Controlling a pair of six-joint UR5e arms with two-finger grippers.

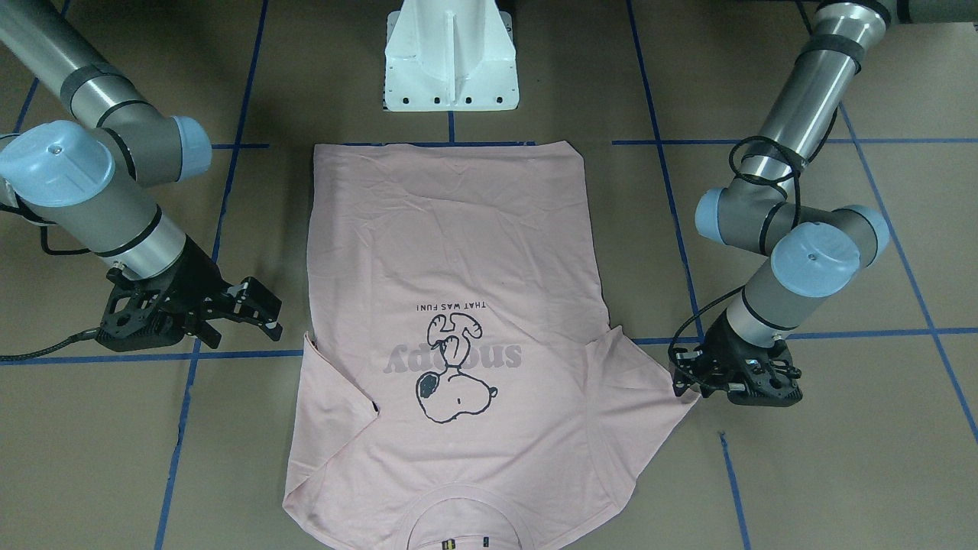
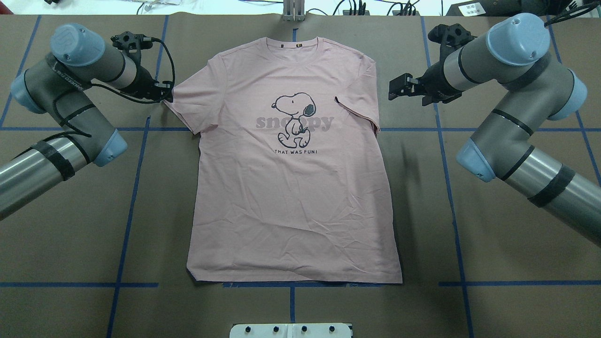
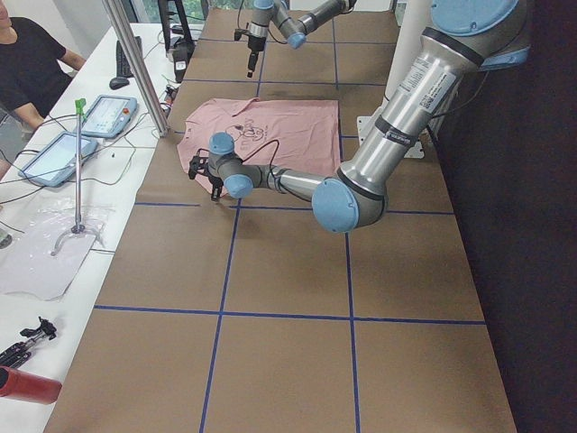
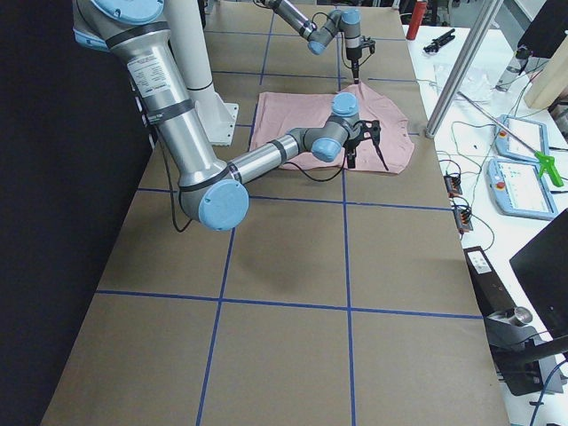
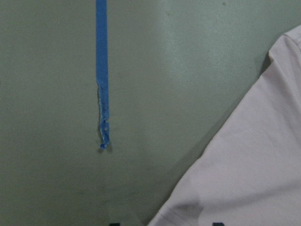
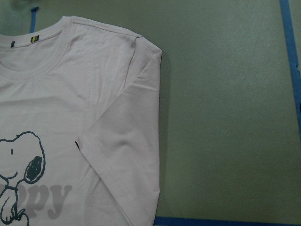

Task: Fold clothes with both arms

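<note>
The pale pink T-shirt (image 2: 291, 197) lies flat and face up on the brown table, collar (image 2: 293, 49) toward the far edge. Its sleeve on my right side is folded in over the body (image 6: 127, 155). The other sleeve lies spread out (image 1: 649, 374). My left gripper (image 2: 165, 94) points down at that spread sleeve's tip. In the left wrist view its two fingertips show wide apart at the bottom edge, with the sleeve's edge (image 5: 244, 165) between them. My right gripper (image 2: 399, 87) hovers open beside the folded sleeve, off the cloth, holding nothing.
The white pedestal base (image 1: 451, 61) stands just behind the shirt's hem. Blue tape lines (image 2: 127, 206) grid the table. A metal post (image 3: 135, 63) and a side bench with tablets (image 3: 108, 113) run along the far edge, where a person (image 3: 27, 63) sits.
</note>
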